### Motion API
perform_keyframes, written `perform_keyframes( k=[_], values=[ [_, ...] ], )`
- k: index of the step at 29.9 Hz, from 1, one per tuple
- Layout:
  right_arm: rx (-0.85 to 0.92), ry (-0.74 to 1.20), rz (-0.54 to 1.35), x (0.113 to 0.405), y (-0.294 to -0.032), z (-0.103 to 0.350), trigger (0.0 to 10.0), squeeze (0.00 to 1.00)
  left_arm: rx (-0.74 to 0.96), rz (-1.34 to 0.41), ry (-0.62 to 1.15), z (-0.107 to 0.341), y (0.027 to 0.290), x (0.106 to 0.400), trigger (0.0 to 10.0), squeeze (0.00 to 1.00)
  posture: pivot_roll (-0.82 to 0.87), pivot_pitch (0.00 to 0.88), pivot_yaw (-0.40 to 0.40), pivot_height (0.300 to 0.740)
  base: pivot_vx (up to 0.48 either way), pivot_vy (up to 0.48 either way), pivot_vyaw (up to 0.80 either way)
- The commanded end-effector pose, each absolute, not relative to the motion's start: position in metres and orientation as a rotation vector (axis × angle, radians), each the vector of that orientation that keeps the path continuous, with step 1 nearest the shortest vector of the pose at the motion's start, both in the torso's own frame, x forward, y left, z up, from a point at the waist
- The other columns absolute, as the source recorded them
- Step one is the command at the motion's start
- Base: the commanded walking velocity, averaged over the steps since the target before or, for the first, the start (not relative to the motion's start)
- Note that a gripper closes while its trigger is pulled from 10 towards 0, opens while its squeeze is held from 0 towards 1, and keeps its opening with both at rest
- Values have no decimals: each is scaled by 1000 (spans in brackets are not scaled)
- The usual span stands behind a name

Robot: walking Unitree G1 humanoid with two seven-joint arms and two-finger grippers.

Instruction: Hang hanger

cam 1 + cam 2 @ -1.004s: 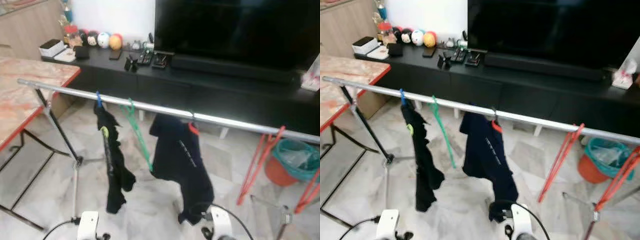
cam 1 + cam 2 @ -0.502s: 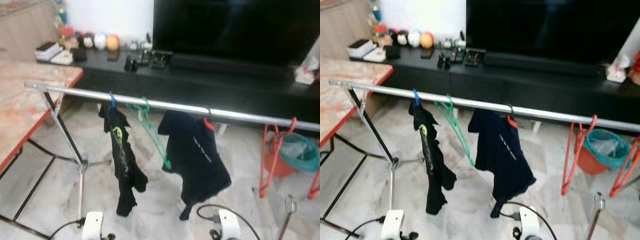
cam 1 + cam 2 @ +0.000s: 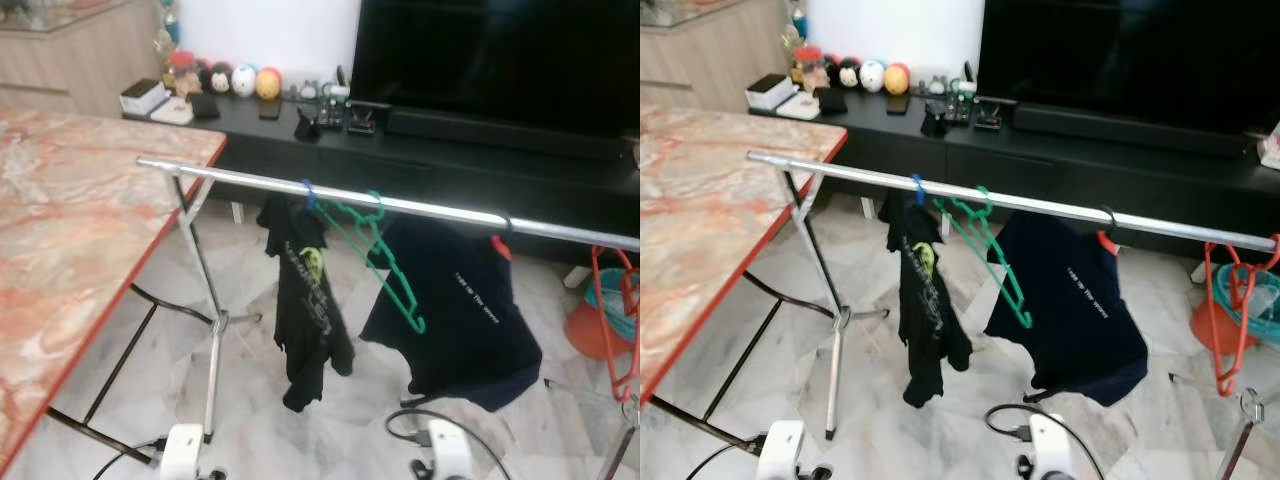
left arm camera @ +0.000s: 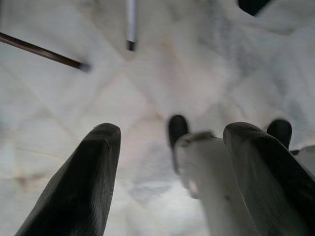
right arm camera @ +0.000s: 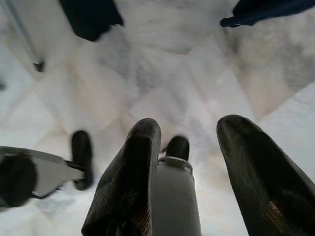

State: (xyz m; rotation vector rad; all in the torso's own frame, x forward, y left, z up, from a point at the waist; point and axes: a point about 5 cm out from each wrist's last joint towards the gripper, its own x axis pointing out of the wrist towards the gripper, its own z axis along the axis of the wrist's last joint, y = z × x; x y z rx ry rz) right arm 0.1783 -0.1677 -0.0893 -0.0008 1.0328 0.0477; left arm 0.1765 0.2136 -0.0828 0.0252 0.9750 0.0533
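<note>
Home living room, large television (image 3: 500,50), black media console (image 3: 420,160), clothes rail (image 3: 400,205)

Head views bright, even daylight, slightly soft; glare streak along the silver metal clothes rail (image 3: 400,205), dark glossy TV screen (image 3: 500,55) near black. Wrist views blurred: pale marble floor (image 4: 162,73) washed out, black fingers (image 5: 130,182) out of focus.

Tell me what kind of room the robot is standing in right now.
Most likely a home living room used for drying laundry: a big television on a long black console, a marble-topped table, and a clothes rail carrying shirts and a green hanger.
</note>
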Motion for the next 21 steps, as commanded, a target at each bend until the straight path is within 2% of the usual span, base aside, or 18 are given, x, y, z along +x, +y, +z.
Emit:
perform_keyframes(
  k=[1,5,19,21],
  values=[
    [-19,1033,23,177,-179,-89,10000,0,19,44,975,-83,207,179,10000,0,-7,0,-26,740,0,337,0],
    [-21,1027,20,177,-180,-89,10000,0,23,43,971,-83,208,179,10000,0,-7,0,-27,740,0,285,0],
    [64,919,-54,182,-180,-84,10000,0,29,39,971,-83,207,180,10000,0,-10,0,-27,740,0,0,0],
    [59,843,-44,202,-181,-74,10000,0,28,38,971,-83,207,179,10000,0,-11,0,-26,740,0,0,0]
  ],
)
